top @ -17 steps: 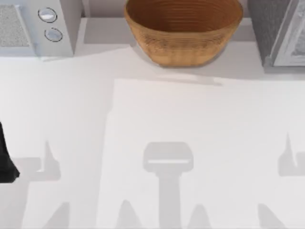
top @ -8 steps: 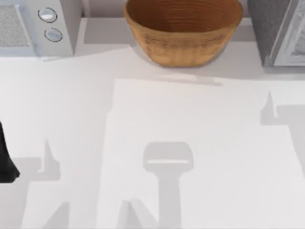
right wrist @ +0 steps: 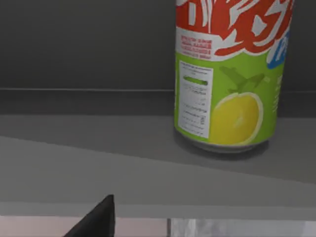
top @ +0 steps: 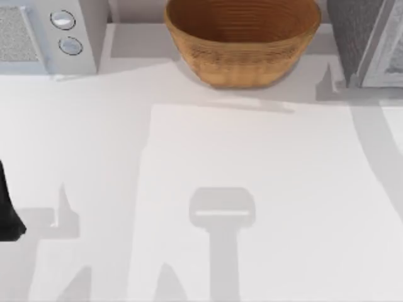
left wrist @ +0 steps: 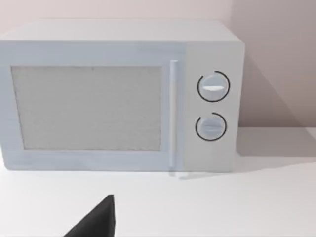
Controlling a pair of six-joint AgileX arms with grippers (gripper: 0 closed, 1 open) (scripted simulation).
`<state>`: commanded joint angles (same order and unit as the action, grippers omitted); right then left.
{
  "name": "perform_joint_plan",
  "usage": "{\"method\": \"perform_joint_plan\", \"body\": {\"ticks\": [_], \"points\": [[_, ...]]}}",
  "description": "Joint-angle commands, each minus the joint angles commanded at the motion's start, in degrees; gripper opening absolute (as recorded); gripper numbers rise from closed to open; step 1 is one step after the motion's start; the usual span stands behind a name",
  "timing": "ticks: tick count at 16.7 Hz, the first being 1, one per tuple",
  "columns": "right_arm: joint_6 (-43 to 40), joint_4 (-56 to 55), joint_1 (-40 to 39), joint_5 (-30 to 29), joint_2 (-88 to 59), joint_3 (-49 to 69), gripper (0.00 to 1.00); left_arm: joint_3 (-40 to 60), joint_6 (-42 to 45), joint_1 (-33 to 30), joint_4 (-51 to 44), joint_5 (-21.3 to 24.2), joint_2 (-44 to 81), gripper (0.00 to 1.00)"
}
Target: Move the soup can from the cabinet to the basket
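The soup can (right wrist: 227, 74) stands upright on the dark grey shelf (right wrist: 98, 143) inside the cabinet (top: 356, 31); its label is red and white above, green with a yellow fruit below. A dark part of my right gripper (right wrist: 96, 222) shows in the right wrist view, short of the can and apart from it. The tan wicker basket (top: 242, 44) sits at the back middle of the table with nothing visible inside. My left arm (top: 6, 211) is parked at the table's left edge, its gripper (left wrist: 96, 222) facing the white appliance.
A white appliance (top: 44, 34) with two round knobs (left wrist: 213, 87) stands at the back left. The cabinet's pale-framed door (top: 387, 56) is at the back right corner. An arm's shadow (top: 371, 126) lies across the right side of the white table (top: 252, 157).
The right arm's shadow has slid from the table's right middle up towards the cabinet at the back right. The left arm, basket and appliance have not moved.
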<state>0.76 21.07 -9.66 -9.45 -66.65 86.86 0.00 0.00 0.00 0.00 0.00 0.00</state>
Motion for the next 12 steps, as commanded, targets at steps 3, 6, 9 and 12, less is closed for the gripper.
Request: {"method": "perform_joint_plan", "body": {"ticks": [3,6,9,12], "points": [[0.10,2.03,-0.68,-1.23,-6.56,9.10,1.00,0.00,0.00,0.00,0.00,0.00,0.00,1.00],[0.14,2.84,-0.92,-1.81,-9.35,12.87,1.00,0.00,0.00,0.00,0.00,0.00,0.00,1.00],[0.14,2.85,-0.92,-1.82,-9.40,12.94,1.00,0.00,0.00,0.00,0.00,0.00,0.00,1.00],[0.13,2.65,-0.58,-1.64,-9.38,12.95,1.00,0.00,0.00,0.00,0.00,0.00,0.00,1.00]]}}
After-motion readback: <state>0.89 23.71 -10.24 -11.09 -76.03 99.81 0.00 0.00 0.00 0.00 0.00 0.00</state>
